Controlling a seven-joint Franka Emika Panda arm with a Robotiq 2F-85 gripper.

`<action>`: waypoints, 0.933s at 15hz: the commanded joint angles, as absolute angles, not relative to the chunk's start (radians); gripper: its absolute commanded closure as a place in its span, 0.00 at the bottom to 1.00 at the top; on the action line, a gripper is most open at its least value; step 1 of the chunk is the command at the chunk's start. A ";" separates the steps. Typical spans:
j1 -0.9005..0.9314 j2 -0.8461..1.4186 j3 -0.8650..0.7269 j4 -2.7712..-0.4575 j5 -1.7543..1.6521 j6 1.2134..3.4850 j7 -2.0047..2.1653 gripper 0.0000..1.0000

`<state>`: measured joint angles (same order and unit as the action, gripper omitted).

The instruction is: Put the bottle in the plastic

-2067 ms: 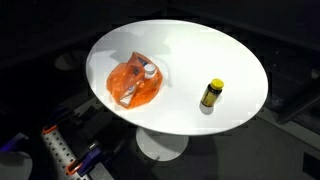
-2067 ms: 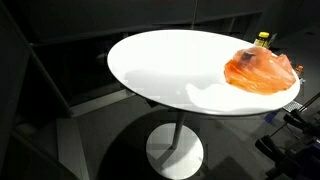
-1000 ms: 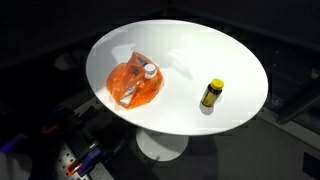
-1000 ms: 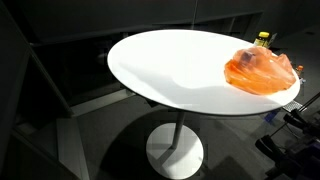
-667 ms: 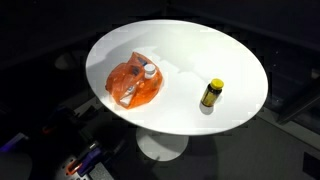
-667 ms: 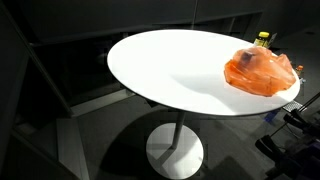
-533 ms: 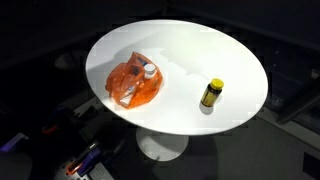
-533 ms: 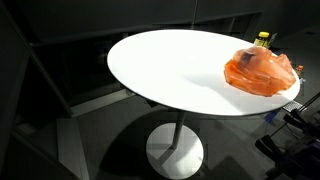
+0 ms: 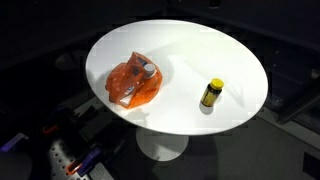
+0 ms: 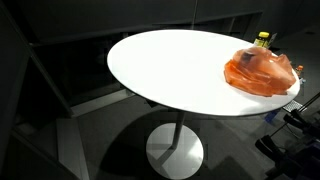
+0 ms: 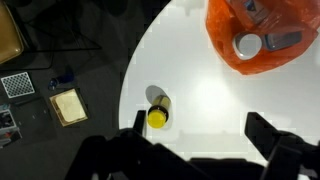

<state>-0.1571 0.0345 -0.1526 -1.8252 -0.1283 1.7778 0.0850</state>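
— On the round white table (image 9: 200, 45), the small dark bottle with the yellow cap (image 9: 211, 93) stands upright, well apart from the crumpled orange plastic bag (image 9: 135, 82). Your gripper (image 11: 198, 128) hangs over the table, spread wide and holding nothing. In the wrist view the bottle sits off-centre, close beside one finger rather than between the two.

— What makes for a clean pick from here?

— Shift sideways until the bottle is midway between the fingers, and only then descend. As you stand now, one finger would likely strike the cap and tip it. Close on the body, below the cap. Lift well clear and carry it to the bag's open mouth, where a white cap (image 11: 247, 44) shows. Release low, so that it cannot roll toward the table's edge.
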 commanded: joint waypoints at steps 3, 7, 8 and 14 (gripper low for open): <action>-0.192 0.196 -0.189 -1.714 -0.075 1.756 0.114 0.00; -0.209 0.249 -0.196 -1.670 -0.026 1.729 0.100 0.00; -0.200 0.229 -0.196 -1.725 -0.063 1.770 0.093 0.00; -0.207 0.246 -0.199 -1.695 -0.038 1.751 0.099 0.00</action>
<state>-0.2016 0.2408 -0.1978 -1.7022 -0.0419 1.7605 0.0936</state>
